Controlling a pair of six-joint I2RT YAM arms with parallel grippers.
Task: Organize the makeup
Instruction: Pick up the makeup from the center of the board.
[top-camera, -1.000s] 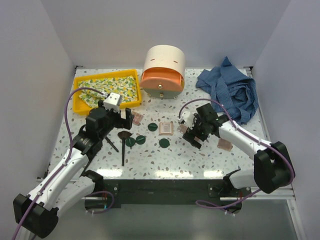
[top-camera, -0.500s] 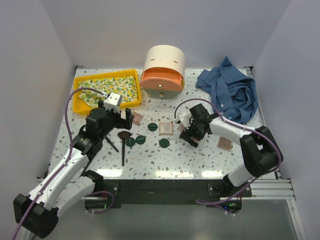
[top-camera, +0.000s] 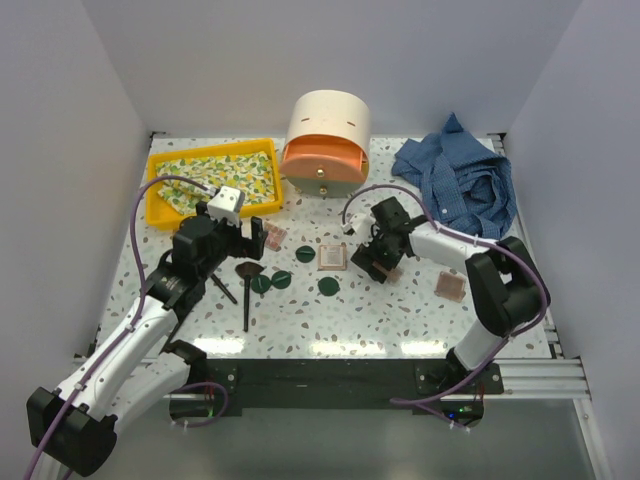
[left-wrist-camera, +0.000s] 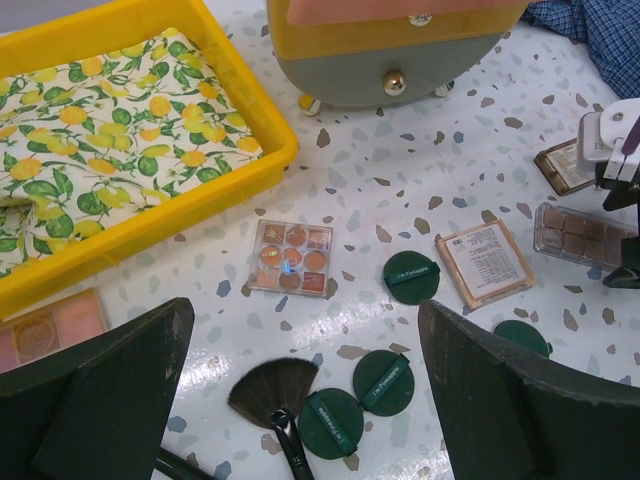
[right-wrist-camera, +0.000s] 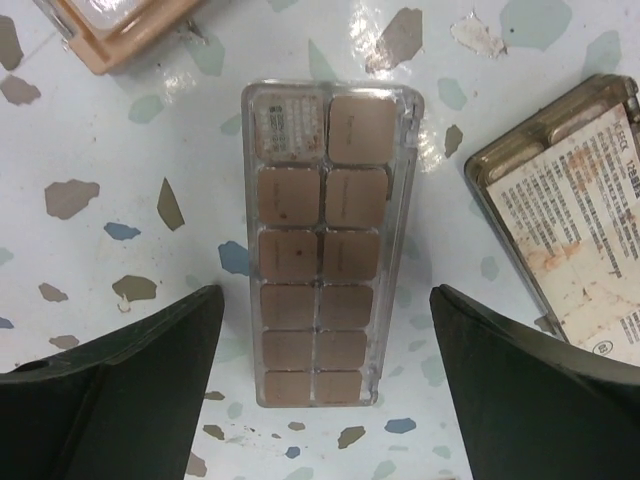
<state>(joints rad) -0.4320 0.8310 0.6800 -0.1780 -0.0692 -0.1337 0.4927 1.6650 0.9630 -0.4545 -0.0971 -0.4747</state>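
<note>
The makeup lies spread over the speckled table. My right gripper (top-camera: 374, 258) (right-wrist-camera: 325, 295) is open and low over a long clear palette (right-wrist-camera: 322, 240) of brown pans, one finger on each side with a gap to both. A labelled palette (right-wrist-camera: 570, 220) lies just to its right. My left gripper (top-camera: 250, 232) (left-wrist-camera: 305, 320) hangs open above a fan brush (left-wrist-camera: 270, 390) and two green discs (left-wrist-camera: 383, 380), holding nothing. A square palette (left-wrist-camera: 290, 257), another disc (left-wrist-camera: 411, 277) and a face-down palette (left-wrist-camera: 488, 262) lie beyond. One more palette (top-camera: 450, 288) sits at the right.
A yellow tray (top-camera: 160, 190) with a leaf-patterned cloth (top-camera: 220, 175) stands at the back left. A cream and orange round case (top-camera: 325, 140) is at the back centre, a crumpled blue cloth (top-camera: 460, 185) at the back right. White walls close in three sides.
My right gripper has moved left toward the table's centre and come down over the long clear palette. The left arm has not moved.
</note>
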